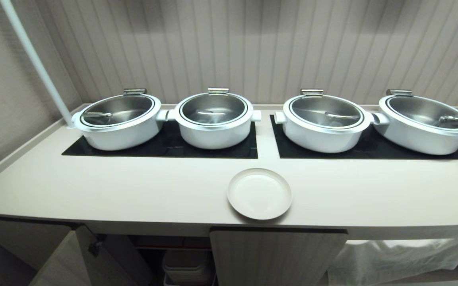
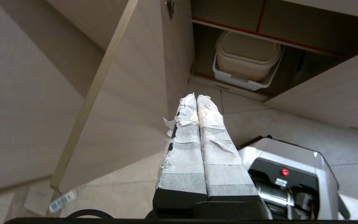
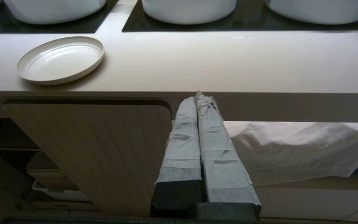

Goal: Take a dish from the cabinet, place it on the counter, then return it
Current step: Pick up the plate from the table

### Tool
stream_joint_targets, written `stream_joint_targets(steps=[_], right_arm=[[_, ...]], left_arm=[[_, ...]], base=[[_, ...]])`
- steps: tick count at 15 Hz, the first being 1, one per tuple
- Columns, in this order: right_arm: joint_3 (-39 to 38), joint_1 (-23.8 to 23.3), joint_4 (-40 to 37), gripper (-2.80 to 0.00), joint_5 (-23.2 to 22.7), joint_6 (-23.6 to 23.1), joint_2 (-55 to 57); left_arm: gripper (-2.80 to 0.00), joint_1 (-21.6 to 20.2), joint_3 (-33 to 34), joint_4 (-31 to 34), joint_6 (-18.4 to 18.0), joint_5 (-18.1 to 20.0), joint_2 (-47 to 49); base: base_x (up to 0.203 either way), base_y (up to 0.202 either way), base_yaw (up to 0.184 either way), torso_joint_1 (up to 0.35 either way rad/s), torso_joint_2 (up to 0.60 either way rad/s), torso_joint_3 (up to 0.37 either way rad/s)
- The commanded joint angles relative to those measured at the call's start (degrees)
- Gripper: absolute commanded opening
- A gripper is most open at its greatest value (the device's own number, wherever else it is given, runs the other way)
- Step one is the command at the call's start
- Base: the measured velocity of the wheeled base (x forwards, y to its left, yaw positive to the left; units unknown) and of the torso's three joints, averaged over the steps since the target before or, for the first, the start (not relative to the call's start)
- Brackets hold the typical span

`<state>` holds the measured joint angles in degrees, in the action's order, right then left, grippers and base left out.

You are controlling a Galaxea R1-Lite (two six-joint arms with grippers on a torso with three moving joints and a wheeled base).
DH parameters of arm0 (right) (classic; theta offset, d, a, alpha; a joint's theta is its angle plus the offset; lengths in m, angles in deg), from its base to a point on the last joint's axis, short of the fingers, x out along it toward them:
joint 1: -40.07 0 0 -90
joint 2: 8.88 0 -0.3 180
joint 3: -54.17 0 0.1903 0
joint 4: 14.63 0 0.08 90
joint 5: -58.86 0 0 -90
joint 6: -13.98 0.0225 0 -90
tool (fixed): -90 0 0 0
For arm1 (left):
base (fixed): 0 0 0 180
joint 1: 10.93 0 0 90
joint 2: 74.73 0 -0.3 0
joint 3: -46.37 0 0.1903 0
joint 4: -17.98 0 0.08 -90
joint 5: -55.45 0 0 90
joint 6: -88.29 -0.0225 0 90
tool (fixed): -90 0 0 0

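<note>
The dish (image 1: 259, 193) sat flat on the counter (image 1: 133, 190) near its front edge, above the open cabinet (image 2: 228, 40). Both pincers hung clenched and empty below counter level: the left pincer (image 2: 196, 99) faced the cabinet, the right pincer (image 3: 199, 97) was under the edge, the dish up and to its left; which was nearer, hard to call

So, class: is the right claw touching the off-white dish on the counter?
Apart. The right wrist view shows the right claw shut and empty below the counter edge, with the dish well off to one side on top.
</note>
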<state>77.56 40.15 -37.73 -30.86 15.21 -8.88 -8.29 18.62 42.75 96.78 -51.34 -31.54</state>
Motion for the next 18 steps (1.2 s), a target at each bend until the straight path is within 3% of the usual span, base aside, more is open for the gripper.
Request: stream_joint_targets(steps=[1, 3, 6, 8, 10, 12, 16, 18], right_arm=[[-0.02, 0.01, 0.0, -2.8, -0.02, 0.0, 0.07], [-0.02, 0.01, 0.0, -2.8, -0.02, 0.0, 0.0], [-0.01, 0.01, 0.07, -2.8, 0.0, 0.0, 0.0], [0.06, 0.01, 0.02, -2.8, 0.05, 0.0, 0.0], [0.06, 0.01, 0.0, -2.8, -0.02, 0.0, 0.0], [0.06, 0.01, 0.06, -2.8, 0.01, 0.0, 0.0], [0.03, 0.01, 0.0, -2.8, -0.02, 0.0, 0.0], [0.06, 0.01, 0.0, -2.8, 0.07, 0.0, 0.0]], left_arm=[[-2.8, 0.04, 0.68, 0.0, -0.52, -0.07, -3.56], [-2.8, 0.03, 0.69, 0.0, -0.65, -0.07, -6.76], [-2.8, 3.84, 0.69, -0.08, -0.64, 0.2, -14.1], [-2.8, 1.69, 0.73, -0.17, -1.04, 3.25, -19.37], [-2.8, -2.42, 1.36, -0.19, -2.74, 9.4, -25.47], [-2.8, -3.7, 3.42, -1.85, -5.83, 14.91, -31.02], [-2.8, -2.67, 4.32, -2.29, -9.0, 16.84, -42.37], [-2.8, -2.56, 4.39, -1.88, -10.51, 17.23, -43.11]], base=[[0.0, 0.0, 0.0, 0.0, 0.0, 0.0], [0.0, 0.0, 0.0, 0.0, 0.0, 0.0], [0.0, 0.0, 0.0, 0.0, 0.0, 0.0], [0.0, 0.0, 0.0, 0.0, 0.0, 0.0], [0.0, 0.0, 0.0, 0.0, 0.0, 0.0], [0.0, 0.0, 0.0, 0.0, 0.0, 0.0], [0.0, 0.0, 0.0, 0.0, 0.0, 0.0], [0.0, 0.0, 0.0, 0.0, 0.0, 0.0]])
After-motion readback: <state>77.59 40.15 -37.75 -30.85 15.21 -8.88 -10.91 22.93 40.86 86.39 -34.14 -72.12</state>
